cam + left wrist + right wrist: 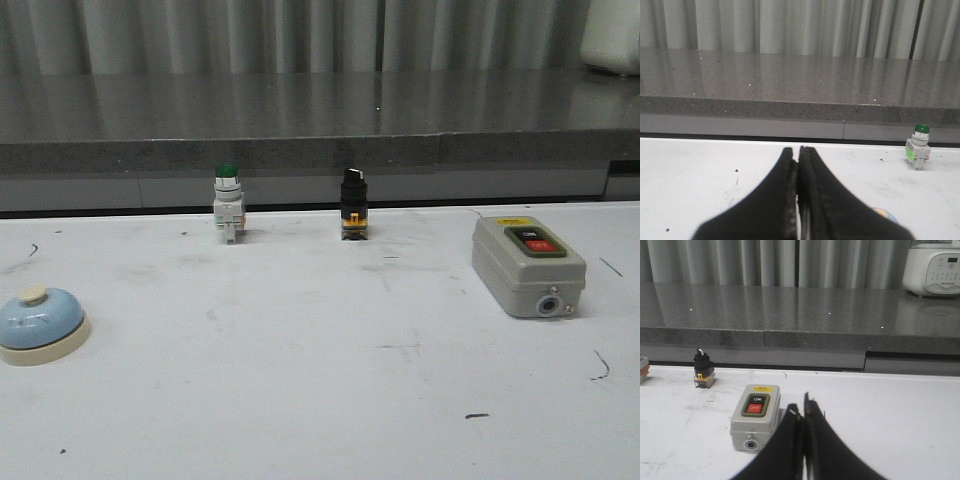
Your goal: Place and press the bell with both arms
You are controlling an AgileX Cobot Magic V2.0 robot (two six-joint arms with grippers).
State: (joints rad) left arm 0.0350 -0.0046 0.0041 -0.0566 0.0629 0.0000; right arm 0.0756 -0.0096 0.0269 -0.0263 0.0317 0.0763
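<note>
The small light-blue dome-shaped call bell with cream base and button (40,324) is seen resting on the white desk (320,400), just below and slightly to the right of the left gripper (798,165), whose black fingers are pressed together and hold nothing. The right gripper (803,412) is likewise closed and empty, with the grey switch box with ON and red buttons (755,417) just beside it. The wrong device could be pressed by the right arm, since that box lies nearest. The bell could be knocked aside if the left gripper is lowered unopened.
</note>
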